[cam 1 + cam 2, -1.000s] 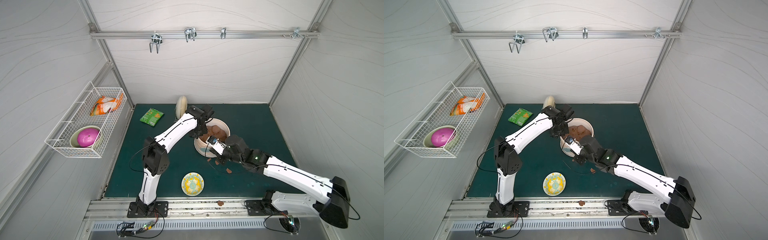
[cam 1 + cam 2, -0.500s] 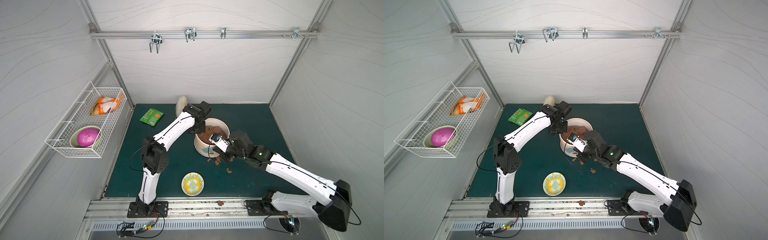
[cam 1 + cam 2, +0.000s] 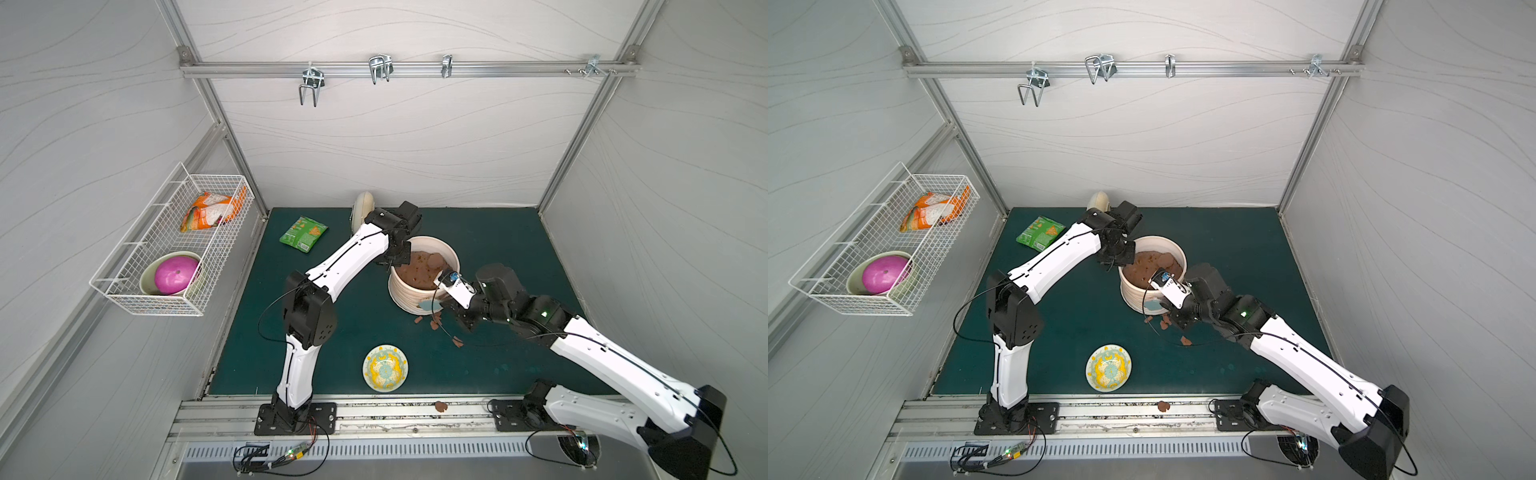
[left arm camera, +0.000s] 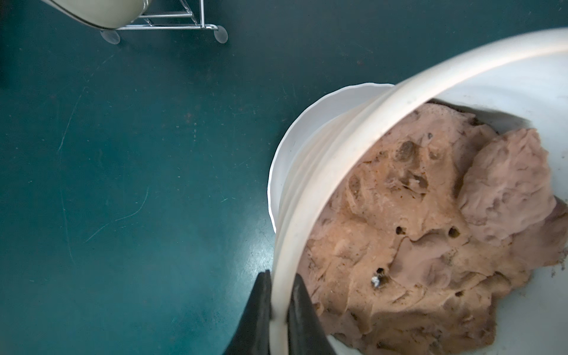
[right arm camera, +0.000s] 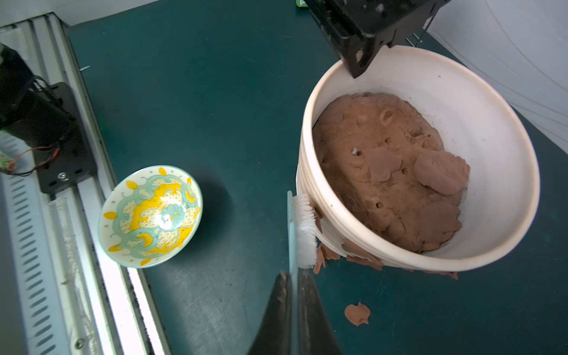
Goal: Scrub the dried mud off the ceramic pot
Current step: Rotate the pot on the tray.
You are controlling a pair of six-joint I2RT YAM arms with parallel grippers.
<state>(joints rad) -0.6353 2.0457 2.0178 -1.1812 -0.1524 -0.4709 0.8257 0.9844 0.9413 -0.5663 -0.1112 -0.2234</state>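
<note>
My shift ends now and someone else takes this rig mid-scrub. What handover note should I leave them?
Left gripper: shut on the rim of the ceramic pot, holding it on the mat.
Right gripper: shut on the brush handle, bristles against the pot's outer wall.
Done: several flakes lie loose on the mat beside the pot.
Left: dried mud patches cling low on the outer wall next to the brush; scrub those off.

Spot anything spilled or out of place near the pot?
Yes: dried mud flakes lie loose on the green mat beside the ceramic pot, and one stray flake sits on the front rail.
</note>
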